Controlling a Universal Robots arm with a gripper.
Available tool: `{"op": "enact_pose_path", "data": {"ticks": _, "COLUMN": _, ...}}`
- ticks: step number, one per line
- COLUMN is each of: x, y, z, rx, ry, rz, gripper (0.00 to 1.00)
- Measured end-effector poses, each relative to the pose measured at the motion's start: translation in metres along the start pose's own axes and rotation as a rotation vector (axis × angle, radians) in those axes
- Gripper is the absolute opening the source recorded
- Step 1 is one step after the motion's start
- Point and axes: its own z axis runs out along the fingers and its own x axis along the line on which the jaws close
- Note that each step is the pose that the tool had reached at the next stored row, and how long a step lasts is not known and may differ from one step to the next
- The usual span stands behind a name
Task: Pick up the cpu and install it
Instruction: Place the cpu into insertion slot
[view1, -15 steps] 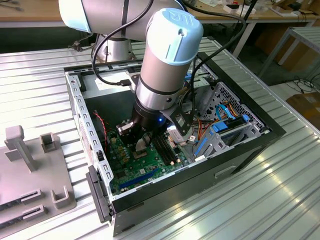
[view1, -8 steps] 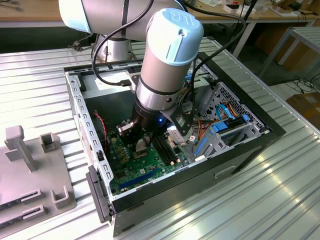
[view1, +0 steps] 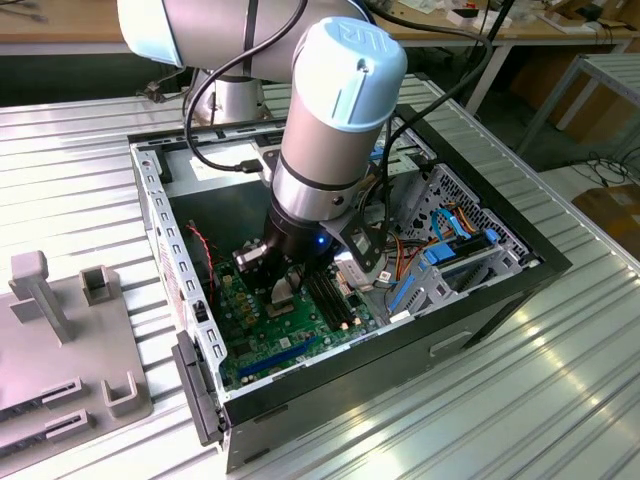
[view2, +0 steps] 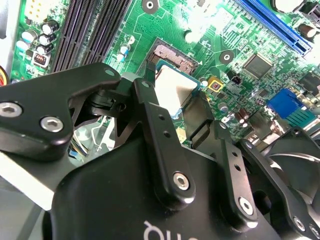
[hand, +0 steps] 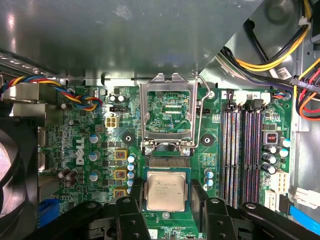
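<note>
The cpu (hand: 166, 189), a small square chip with a silver-grey top and a thin greenish rim, sits between my gripper's (hand: 166, 196) two black fingers (hand: 131, 207), which close on its opposite edges. It lies flat and low over the black socket (hand: 167, 162), whose metal frame (hand: 167, 107) stands flipped open beyond it. In the second wrist view the cpu (view2: 172, 90) shows between the fingertips (view2: 150, 107), just short of the socket's exposed strip (view2: 172, 52). The chip does not rest in the socket. In the exterior view the gripper (view1: 283, 285) reaches down inside the open computer case (view1: 200, 330).
Long black memory slots (hand: 242, 150) run beside the socket. A black fan (hand: 15, 170) and coloured cables (hand: 65, 95) lie on the other side, with power cables (hand: 280, 55) near the case wall. A drive cage with blue parts (view1: 440, 260) and a grey fixture (view1: 60, 340) stand nearby.
</note>
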Motion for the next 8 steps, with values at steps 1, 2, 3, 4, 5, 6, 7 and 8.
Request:
{"op": "enact_pose_path", "data": {"ticks": 1, "x": -0.0001, "y": 0.0, "z": 0.0016, "rx": 0.0003, "ry": 0.0002, "rz": 0.0, "gripper": 0.47}}
{"op": "enact_pose_path", "data": {"ticks": 2, "x": -0.0001, "y": -0.0001, "z": 0.0039, "rx": 0.0001, "ry": 0.0003, "rz": 0.0, "gripper": 0.47}}
{"op": "enact_pose_path", "data": {"ticks": 3, "x": -0.0002, "y": -0.0001, "z": 0.0056, "rx": 0.0001, "ry": 0.0005, "rz": 0.0, "gripper": 0.47}}
{"op": "enact_pose_path", "data": {"ticks": 4, "x": -0.0003, "y": -0.0002, "z": 0.008, "rx": 0.0002, "ry": 0.001, "rz": 0.0, "gripper": 0.47}}
{"op": "enact_pose_path", "data": {"ticks": 5, "x": -0.0003, "y": -0.0002, "z": 0.0098, "rx": 0.0002, "ry": 0.0013, "rz": 0.001, "gripper": 0.47}}
{"op": "enact_pose_path", "data": {"ticks": 6, "x": -0.0004, "y": -0.0002, "z": 0.012, "rx": 0.0, "ry": 0.0017, "rz": 0.001, "gripper": 0.47}}
{"op": "enact_pose_path", "data": {"ticks": 7, "x": -0.0005, "y": -0.0003, "z": 0.0133, "rx": 0.0, "ry": 0.0022, "rz": 0.002, "gripper": 0.47}}
{"op": "enact_pose_path", "data": {"ticks": 8, "x": -0.0005, "y": -0.0003, "z": 0.0144, "rx": 0.0, "ry": 0.0026, "rz": 0.002, "gripper": 0.47}}
